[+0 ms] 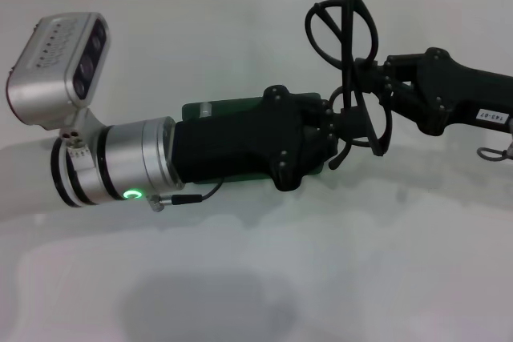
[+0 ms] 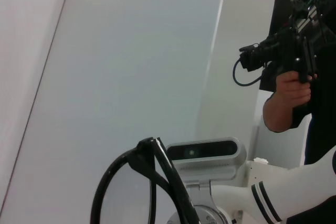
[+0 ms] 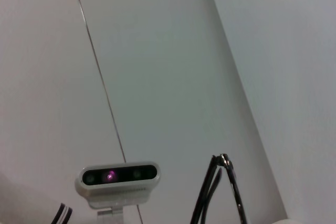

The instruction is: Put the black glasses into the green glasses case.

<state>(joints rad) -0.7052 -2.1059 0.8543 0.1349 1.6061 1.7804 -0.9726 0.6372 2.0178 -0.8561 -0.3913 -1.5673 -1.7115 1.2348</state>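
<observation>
The black glasses (image 1: 349,54) are held upright in the air between my two grippers, lenses one above the other. My right gripper (image 1: 362,90) reaches in from the right and is shut on the frame near its middle. My left gripper (image 1: 333,118) reaches in from the left and meets the lower part of the frame. The green glasses case (image 1: 215,110) lies on the table under the left gripper, mostly hidden, so whether its lid is open does not show. The glasses also show in the left wrist view (image 2: 157,166) and in the right wrist view (image 3: 223,182).
The white table (image 1: 256,278) stretches in front and to both sides. The left wrist's silver camera block (image 1: 60,66) stands at the far left. A person holding a camera (image 2: 291,85) stands in the background of the left wrist view.
</observation>
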